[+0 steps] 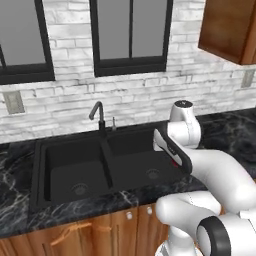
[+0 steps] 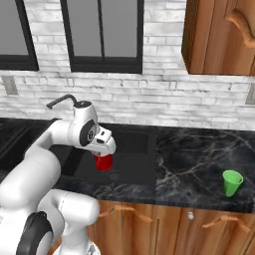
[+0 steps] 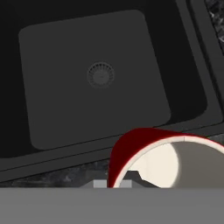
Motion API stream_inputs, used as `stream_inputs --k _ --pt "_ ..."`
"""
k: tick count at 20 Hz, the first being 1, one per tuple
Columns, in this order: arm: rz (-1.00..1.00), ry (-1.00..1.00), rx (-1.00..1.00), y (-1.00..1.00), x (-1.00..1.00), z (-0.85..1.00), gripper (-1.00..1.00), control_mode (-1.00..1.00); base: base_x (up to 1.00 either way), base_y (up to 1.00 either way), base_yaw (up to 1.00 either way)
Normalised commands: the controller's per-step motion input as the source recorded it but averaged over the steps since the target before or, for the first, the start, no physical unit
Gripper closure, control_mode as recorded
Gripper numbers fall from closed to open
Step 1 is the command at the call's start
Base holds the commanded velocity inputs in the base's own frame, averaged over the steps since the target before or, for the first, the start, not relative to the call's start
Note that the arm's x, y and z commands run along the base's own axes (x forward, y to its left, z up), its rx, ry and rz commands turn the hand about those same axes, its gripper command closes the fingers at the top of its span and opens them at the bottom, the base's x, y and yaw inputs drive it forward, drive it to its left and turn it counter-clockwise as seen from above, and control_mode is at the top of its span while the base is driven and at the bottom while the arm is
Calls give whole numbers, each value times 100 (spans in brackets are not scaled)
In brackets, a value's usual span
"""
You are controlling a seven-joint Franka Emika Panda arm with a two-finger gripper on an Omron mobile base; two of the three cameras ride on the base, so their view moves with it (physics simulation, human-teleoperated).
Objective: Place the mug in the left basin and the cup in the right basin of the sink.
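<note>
Right up against the hand camera sits the mug (image 3: 131, 151), at the lower right of the hand view. Its red wall curves around a pale inside, and one dark finger tip (image 3: 131, 177) rests just inside the rim. The gripper (image 2: 103, 152) is clenched on the mug's rim and holds it up in the air.

Above the mug in the hand view lies a black basin floor with a round drain (image 3: 101, 75) near the middle. A strip of dark speckled stone runs along the lower left of that view.

No words, brands or labels can be read anywhere.

From the right base view, the mug hangs under the white hand at the left middle of the frame, above the right basin (image 2: 130, 152), near its front edge. That view also shows the cup (image 2: 232, 182), green and upright, at the lower right on the dark marble counter (image 2: 199, 154), well apart from the sink.

From the left base view, both basins show side by side. The left basin (image 1: 75, 172) fills the middle left and a divider splits it from the right one. A thin black faucet (image 1: 98, 116) stands behind them. Here the white arm covers most of the mug, and just a small red bit (image 1: 175, 162) peeks out by the arm, over the right basin.

Brick wall, dark windows and brown cabinets fill the top of both base views.
</note>
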Motion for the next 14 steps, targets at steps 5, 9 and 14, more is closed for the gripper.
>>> stream_inputs --k 5,9,14 --pt "0 0 0 0 0 0 100 100 0 73 4" --pt "0 0 0 0 0 0 100 100 0 81 8" --pt "0 0 0 0 0 0 100 100 0 72 7"
